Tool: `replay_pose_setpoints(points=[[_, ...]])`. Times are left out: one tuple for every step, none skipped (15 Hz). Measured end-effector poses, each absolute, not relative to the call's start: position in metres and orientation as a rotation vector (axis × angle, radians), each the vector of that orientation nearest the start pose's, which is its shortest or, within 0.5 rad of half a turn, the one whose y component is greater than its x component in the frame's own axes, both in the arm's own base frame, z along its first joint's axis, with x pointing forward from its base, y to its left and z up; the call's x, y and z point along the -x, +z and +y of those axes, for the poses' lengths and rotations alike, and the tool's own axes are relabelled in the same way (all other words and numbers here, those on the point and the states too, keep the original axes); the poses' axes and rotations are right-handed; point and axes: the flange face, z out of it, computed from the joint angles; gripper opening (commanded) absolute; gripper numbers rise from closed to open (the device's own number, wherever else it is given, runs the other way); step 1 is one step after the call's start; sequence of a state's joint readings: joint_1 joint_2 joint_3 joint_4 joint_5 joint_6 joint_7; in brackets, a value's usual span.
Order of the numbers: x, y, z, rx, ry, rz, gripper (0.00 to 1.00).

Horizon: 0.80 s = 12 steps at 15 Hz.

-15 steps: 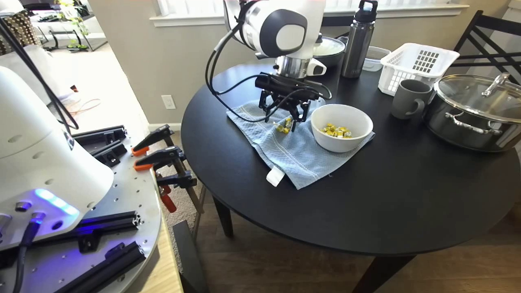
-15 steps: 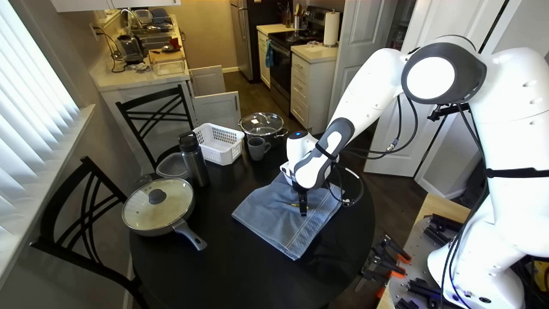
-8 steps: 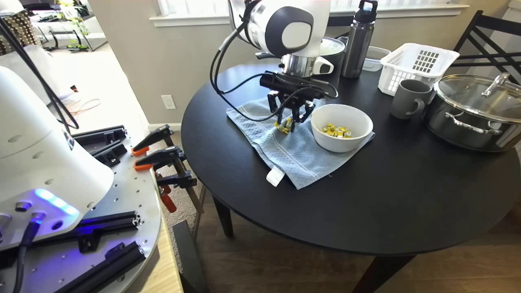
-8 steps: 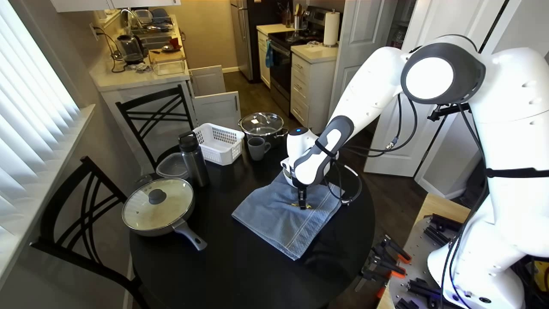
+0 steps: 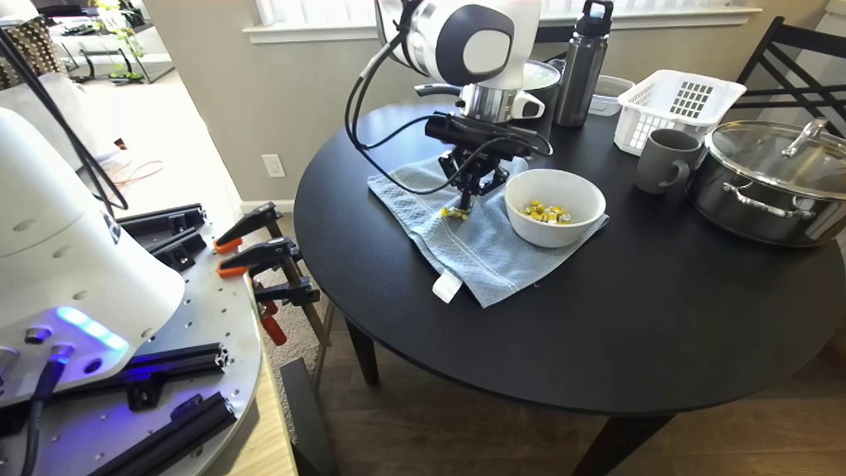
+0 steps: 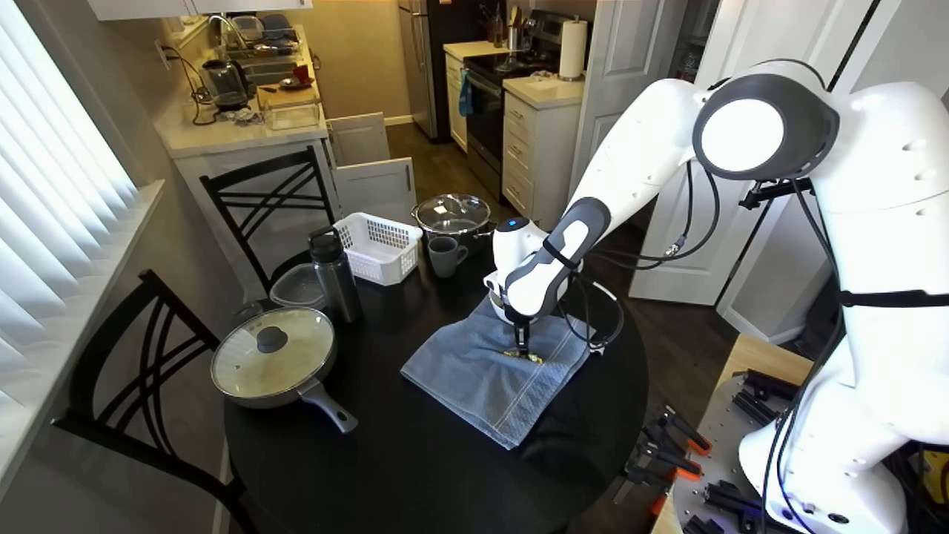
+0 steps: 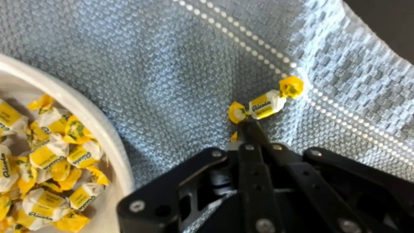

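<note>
My gripper [image 7: 250, 126] points down with its two fingertips together, right over the wrapped candies. One yellow-and-white candy [image 7: 266, 105] lies just beyond the tips, its twisted end close against them; whether any wrapper is pinched I cannot tell. A yellow scrap of another candy [image 7: 234, 136] shows beside the fingers, mostly hidden by them. These candies rest on a folded blue towel [image 5: 489, 264]. In an exterior view the white bowl [image 5: 529, 228] stands on the towel beside the gripper, with several similar candies [image 7: 47, 152] inside.
On the round black table [image 5: 595, 330] stand a grey mug [image 5: 657, 162], a lidded pot [image 5: 753, 208], a white basket [image 5: 651, 119] and a steel bottle [image 5: 580, 79]. A lidded pan [image 6: 278, 363] sits near the window side, its handle reaching over the table.
The jaws have gone from wide apart to fully together above the candies. In an exterior view the gripper has shifted slightly toward the bowl. The bowl and towel have stayed put.
</note>
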<state>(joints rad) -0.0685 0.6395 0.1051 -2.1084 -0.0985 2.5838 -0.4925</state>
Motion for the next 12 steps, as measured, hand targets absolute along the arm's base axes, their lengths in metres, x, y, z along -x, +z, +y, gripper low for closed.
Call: replay_pose_setpoints(points=[[-0.548,0.097,0.026,2.940,0.235,-0.917,0.34],[-0.548,0.097,0.027,2.939,0.240,-0.923,0.41],[-0.547,0.097,0.028,2.939,0.254,-0.925,0.46],[-0.546,0.097,0.029,2.940,0.272,-0.921,0.53],[-0.545,0.098,0.029,2.943,0.289,-0.912,0.59],[-0.544,0.098,0.029,2.948,0.310,-0.895,0.65],[-0.543,0.100,0.028,2.953,0.332,-0.875,0.72],[-0.542,0.101,0.027,2.961,0.355,-0.848,0.78],[-0.540,0.102,0.026,2.968,0.378,-0.819,0.85],[-0.539,0.103,0.025,2.978,0.401,-0.787,0.91],[-0.538,0.103,0.023,2.986,0.424,-0.758,0.96],[-0.536,0.103,0.021,2.993,0.446,-0.733,0.99]])
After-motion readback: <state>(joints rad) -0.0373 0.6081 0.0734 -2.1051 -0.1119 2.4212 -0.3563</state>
